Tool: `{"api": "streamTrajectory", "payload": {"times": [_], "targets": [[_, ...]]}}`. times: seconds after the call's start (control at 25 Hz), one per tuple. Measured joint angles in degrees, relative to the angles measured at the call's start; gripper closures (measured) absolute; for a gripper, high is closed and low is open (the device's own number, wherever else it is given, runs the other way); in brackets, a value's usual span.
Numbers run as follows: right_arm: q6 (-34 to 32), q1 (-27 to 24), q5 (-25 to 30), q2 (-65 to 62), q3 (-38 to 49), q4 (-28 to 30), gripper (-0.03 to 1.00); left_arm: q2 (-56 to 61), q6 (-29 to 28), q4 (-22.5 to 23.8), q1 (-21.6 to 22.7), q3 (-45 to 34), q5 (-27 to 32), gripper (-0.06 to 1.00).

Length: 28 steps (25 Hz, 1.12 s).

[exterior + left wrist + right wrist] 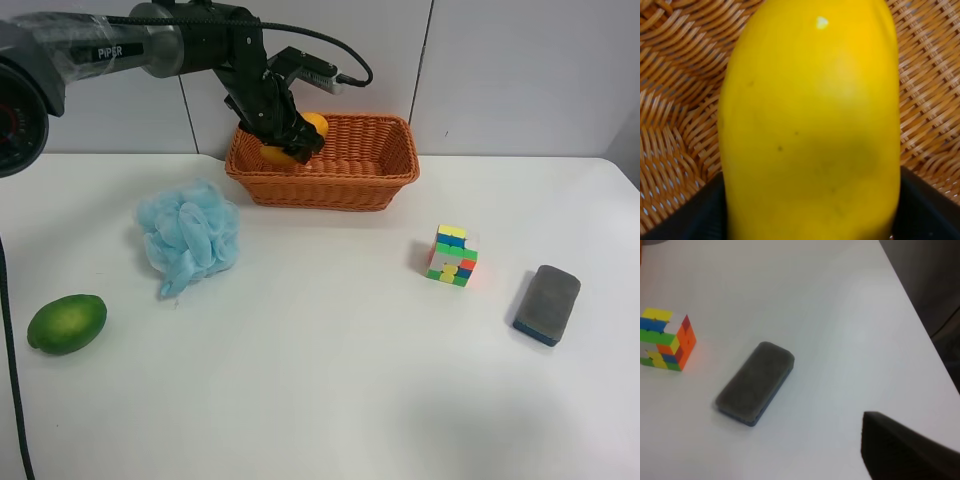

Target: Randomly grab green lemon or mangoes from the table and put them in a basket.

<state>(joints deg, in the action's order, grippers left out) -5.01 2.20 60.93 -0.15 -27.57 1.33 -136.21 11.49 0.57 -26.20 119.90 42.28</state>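
The yellow-orange mango (313, 125) is held in my left gripper (290, 140), which is shut on it and sits low inside the left end of the wicker basket (330, 190). In the left wrist view the mango (810, 130) fills the frame over the basket weave (675, 130), with dark fingers (927, 207) on both sides. The green lemon (66, 323) lies on the white table (330, 390) at the exterior view's left front, far from both grippers. Only a dark part of the right gripper (910, 450) shows in the right wrist view, and its jaws are hidden.
A light blue mesh bath puff (190, 238) lies in front of the basket's left end. A multicoloured puzzle cube (452, 255) and a grey-topped blue eraser block (547, 304) lie at the right; both show in the right wrist view, cube (667, 340) and block (756, 382).
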Motion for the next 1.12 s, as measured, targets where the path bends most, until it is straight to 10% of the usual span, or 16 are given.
{"api": "streamTrajectory", "payload": {"times": [0.24,0.84,1.12], "targets": [[0.0,0.0,0.0,0.0,0.0,0.0,-0.02,0.0,0.0,0.0,0.0,0.18,-0.65,-0.03],[0.0,0.0,0.0,0.0,0.0,0.0,-0.02,16.72,-0.43,-0.57,0.24,0.18,25.17,-0.04],[0.0,0.0,0.0,0.0,0.0,0.0,-0.02,29.2,-2.81,-4.05,0.68,-4.96,26.75,0.06]]}}
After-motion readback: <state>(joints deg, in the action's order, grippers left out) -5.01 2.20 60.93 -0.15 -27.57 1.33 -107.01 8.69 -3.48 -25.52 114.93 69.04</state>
